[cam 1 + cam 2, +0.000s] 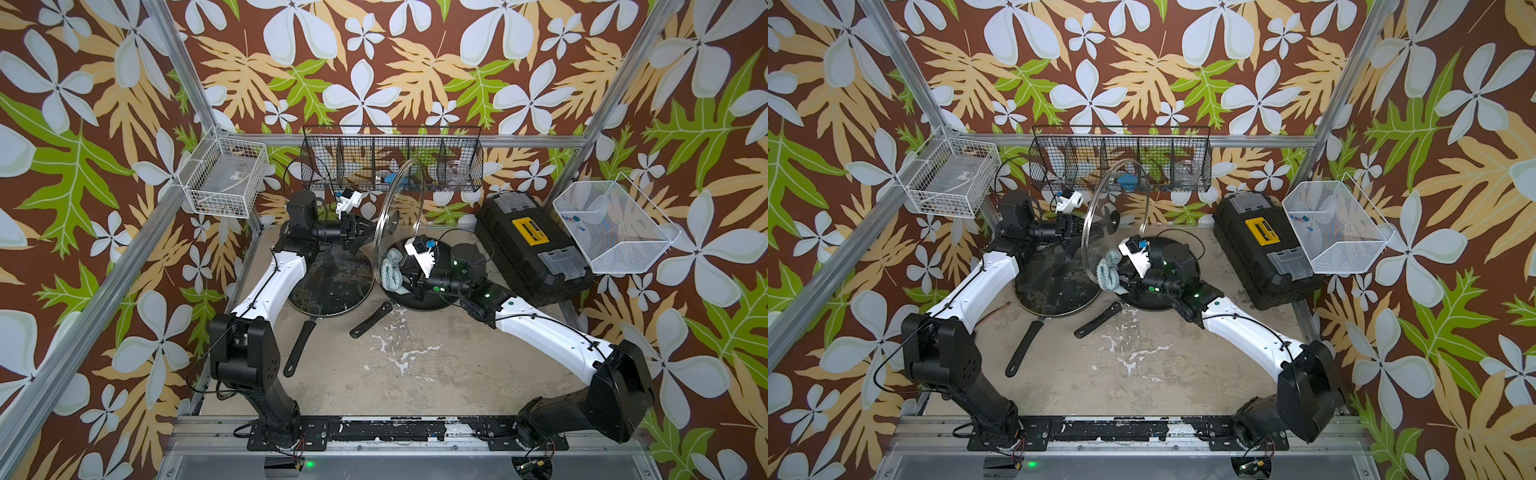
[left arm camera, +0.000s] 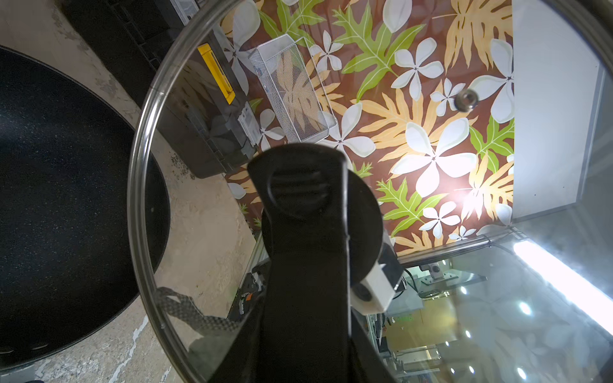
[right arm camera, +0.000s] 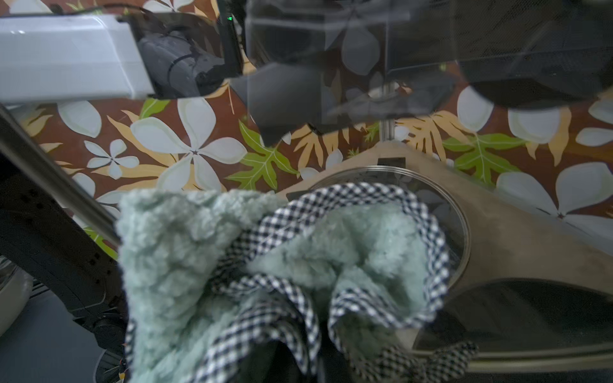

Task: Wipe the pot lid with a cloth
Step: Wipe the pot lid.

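Held upright on edge above mottled beige worktop (image 1: 415, 357): round clear glass pot lid (image 1: 400, 195), thin-rimmed. Left gripper (image 1: 372, 224) fingers clenched on its black disc knob (image 2: 363, 212). Small fluffy pale teal cloth (image 1: 390, 272) with checked trim, crumpled, clamped in right gripper (image 1: 409, 280) fingers, bunched against lid's lower glass.

1. Robot lab test cell, not a real kitchen; an aluminium frame (image 1: 532, 141) boxes it in; printed floral backdrop (image 1: 374, 62) on every wall.
2. Left arm (image 1: 270, 282) and right arm (image 1: 548, 332) mounted on a base rail (image 1: 395, 430) at the front of a scuffed tabletop (image 1: 415, 365).
3. White wire basket (image 1: 224, 178), black mesh rack (image 1: 395, 162) and white mesh bin (image 1: 615, 228) hang on the frame; toolbox (image 1: 532, 249) at the right rear.
4. Frying pan (image 1: 300, 349) lies on the tabletop; kitchenware inside a rig.
5. Left wrist view looks out of the cell; strip light (image 2: 564, 282) and an indoor room beyond.
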`<control>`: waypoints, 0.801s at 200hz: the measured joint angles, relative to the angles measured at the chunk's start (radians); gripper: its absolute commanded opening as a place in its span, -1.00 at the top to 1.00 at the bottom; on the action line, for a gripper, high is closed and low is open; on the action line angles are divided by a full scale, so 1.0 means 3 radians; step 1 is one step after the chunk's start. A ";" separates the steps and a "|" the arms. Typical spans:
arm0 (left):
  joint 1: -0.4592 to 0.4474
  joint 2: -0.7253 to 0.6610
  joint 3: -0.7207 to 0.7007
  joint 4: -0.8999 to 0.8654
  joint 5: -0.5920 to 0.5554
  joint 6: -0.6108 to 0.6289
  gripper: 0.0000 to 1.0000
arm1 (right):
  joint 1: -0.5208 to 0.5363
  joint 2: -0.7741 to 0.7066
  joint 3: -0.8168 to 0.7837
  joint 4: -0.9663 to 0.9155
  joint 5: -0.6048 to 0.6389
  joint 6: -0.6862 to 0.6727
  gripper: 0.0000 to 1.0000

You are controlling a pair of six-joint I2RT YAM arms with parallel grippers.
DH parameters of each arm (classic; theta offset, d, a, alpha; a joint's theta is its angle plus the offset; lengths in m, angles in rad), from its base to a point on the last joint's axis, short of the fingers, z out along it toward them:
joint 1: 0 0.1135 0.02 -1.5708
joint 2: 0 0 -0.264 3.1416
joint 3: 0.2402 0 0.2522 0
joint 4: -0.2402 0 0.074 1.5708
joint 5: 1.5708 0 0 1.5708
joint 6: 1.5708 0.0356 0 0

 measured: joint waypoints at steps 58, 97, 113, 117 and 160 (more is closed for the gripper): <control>0.0003 -0.0010 0.0008 0.0001 -0.0099 0.0023 1.00 | -0.0462 0.0684 0.0477 0.0178 0.0305 0.0231 1.00; 0.0013 -0.0010 0.0031 0.0055 -0.0267 0.0075 1.00 | -0.0505 0.1100 0.1387 -0.0092 0.0573 0.0183 1.00; 0.0015 -0.0014 0.0031 0.0064 -0.0285 0.0097 1.00 | -0.0506 0.1157 0.1696 -0.0145 0.0600 0.0182 1.00; 0.0015 -0.0014 0.0031 0.0076 -0.0284 0.0098 1.00 | -0.0506 0.1158 0.1743 -0.0150 0.0603 0.0183 1.00; 0.0015 -0.0017 0.0031 0.0136 -0.0225 0.0092 1.00 | -0.0399 0.0958 0.1970 -0.0117 0.0521 0.0234 1.00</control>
